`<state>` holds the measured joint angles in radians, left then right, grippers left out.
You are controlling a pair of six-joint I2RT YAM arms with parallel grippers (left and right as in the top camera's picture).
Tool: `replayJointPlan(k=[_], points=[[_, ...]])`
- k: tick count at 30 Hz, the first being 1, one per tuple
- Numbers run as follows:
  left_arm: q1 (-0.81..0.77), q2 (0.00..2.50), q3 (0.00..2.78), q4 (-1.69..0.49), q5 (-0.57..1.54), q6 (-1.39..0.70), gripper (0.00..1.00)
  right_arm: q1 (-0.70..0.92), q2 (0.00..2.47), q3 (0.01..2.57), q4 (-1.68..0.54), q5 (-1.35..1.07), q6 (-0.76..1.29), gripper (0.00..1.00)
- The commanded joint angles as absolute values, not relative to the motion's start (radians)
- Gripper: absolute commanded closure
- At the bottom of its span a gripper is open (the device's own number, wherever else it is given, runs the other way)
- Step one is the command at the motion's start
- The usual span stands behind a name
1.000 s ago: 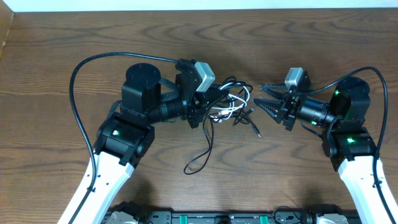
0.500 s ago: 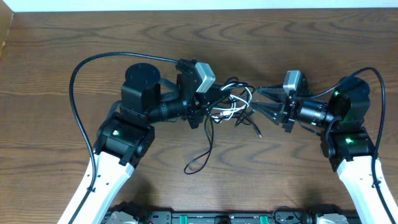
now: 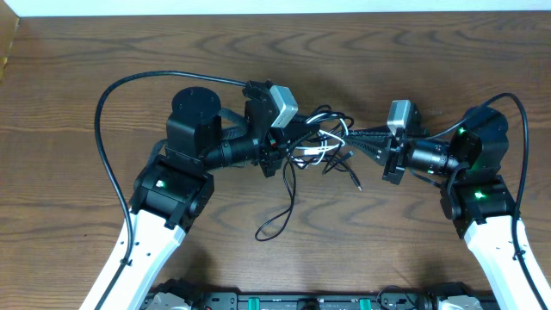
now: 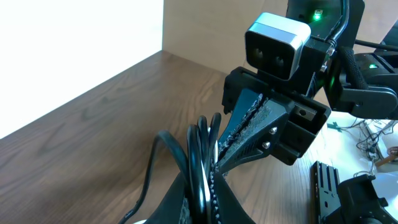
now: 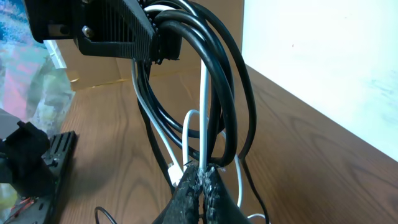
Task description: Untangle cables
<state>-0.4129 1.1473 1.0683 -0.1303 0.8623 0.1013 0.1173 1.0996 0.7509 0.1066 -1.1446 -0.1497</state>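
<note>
The cables (image 3: 320, 145) are a small knot of thin black cords and one white cord, held up between my two grippers at mid-table. My left gripper (image 3: 289, 143) is shut on a bundle of black cable loops (image 4: 200, 163); its fingers (image 4: 227, 198) press them from both sides. My right gripper (image 3: 355, 142) meets the knot from the right and is shut on the white cable (image 5: 204, 118). In the right wrist view the black loops (image 5: 233, 93) hang from the left gripper (image 5: 124, 31) above. One black cord (image 3: 280, 211) trails toward the front, and a loose plug end (image 3: 355, 182) hangs above the wood.
A thick black arm cable (image 3: 110, 103) arcs over the left side of the wooden table (image 3: 413, 52). A black equipment rail (image 3: 301, 301) runs along the front edge. The two arms' bases stand at the front left and front right.
My right gripper has moved left into the knot and closed, from open, onto the white cable. The left arm has stayed put, still shut on the black loops.
</note>
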Motion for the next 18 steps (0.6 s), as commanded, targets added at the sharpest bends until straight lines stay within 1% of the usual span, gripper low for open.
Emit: replayJointPlan(k=[1,4,8,12,15,18], points=[[-0.411,1.13,1.09,-0.122,0.881,0.089,0.92,0.126,1.1,0.752,0.11,-1.159,-0.155,0.99],[-0.411,1.13,1.09,-0.127,0.854,0.089,0.92,0.124,1.1,0.752,0.109,-1.156,-0.154,0.99],[-0.411,1.13,1.09,-0.185,0.728,0.093,0.93,0.114,1.1,0.752,0.113,-1.151,-0.135,0.99],[-0.411,1.13,1.09,-0.263,0.628,0.094,0.93,0.089,1.1,0.752,0.14,-1.151,-0.065,0.99],[-0.411,1.13,1.09,-0.3,0.623,0.116,0.93,0.075,1.1,0.752,0.177,-1.151,0.006,0.99],[-0.412,1.131,1.089,-0.323,0.639,0.12,0.92,0.073,1.1,0.752,0.198,-1.151,0.033,0.99]])
